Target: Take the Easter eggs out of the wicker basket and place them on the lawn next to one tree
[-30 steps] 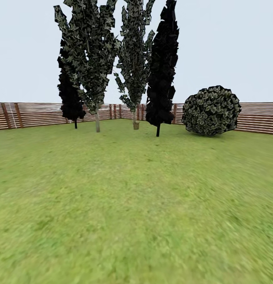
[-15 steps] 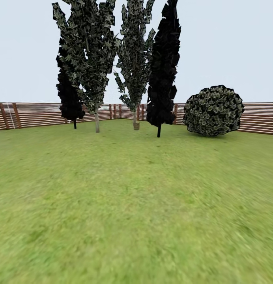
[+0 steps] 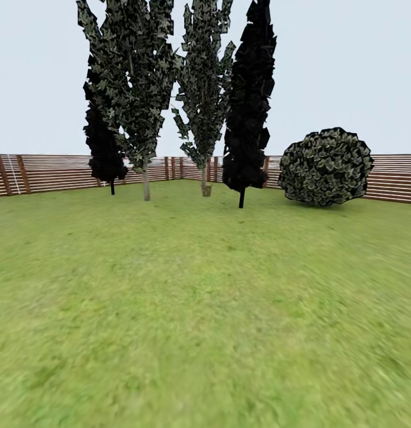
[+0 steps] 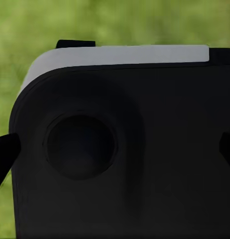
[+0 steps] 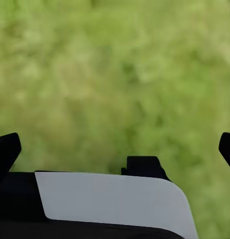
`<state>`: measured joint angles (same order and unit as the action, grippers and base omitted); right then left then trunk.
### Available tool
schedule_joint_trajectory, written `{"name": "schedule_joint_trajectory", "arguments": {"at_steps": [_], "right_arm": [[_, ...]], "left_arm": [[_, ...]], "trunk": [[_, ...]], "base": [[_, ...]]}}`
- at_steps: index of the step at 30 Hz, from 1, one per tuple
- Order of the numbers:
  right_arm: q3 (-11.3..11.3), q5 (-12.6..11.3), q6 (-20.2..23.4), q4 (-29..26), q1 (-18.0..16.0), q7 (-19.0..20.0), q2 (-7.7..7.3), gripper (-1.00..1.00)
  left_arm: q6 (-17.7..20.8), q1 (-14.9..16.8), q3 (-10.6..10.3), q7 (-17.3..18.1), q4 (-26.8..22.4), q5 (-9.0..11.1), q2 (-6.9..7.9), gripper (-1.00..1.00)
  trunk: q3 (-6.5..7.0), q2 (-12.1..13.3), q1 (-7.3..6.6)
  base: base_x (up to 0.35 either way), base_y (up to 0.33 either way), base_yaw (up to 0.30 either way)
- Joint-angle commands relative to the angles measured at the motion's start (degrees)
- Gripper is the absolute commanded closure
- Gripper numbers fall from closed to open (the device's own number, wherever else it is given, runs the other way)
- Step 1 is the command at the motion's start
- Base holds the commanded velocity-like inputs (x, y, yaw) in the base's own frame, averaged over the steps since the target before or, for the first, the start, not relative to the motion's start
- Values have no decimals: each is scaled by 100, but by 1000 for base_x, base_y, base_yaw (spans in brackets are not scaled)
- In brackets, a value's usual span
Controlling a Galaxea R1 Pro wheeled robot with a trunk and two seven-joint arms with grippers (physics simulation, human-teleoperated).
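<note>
Where the mottled green lawn [image 3: 205, 309] meets the slatted brown fence [image 3: 51, 172], a slim pale-trunked tree [image 3: 146, 178] stands upright — blocky, flecked foliage above. Left gripper [image 4: 115, 149] and right gripper [image 5: 115, 144] — fingertips spread wide apart over blurred grass.

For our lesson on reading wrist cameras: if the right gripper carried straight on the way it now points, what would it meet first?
Most likely the lawn. Beyond the right gripper, whose two fingertips sit wide apart, the view shows blurred green grass and nothing between. Its distance cannot be judged.
</note>
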<state>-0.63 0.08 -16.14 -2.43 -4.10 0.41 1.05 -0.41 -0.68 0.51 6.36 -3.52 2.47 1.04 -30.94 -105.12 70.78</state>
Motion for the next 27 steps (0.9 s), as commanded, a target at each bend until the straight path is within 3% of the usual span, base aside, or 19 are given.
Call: {"name": "schedule_joint_trajectory", "arguments": {"at_steps": [1, 27], "right_arm": [[-8, 0, -20, 5, -4, 4, 0, -100], [-8, 1, -18, 5, -5, 3, 0, -100]], "left_arm": [[-3, -3, 3, 23, -8, 26, 1, -100], [-3, 1, 3, 23, -8, 26, 1, -100]], "trunk": [[-5, -2, 3], [-5, -2, 3]], "base": [[334, 126, 0], [334, 127, 0]]}}
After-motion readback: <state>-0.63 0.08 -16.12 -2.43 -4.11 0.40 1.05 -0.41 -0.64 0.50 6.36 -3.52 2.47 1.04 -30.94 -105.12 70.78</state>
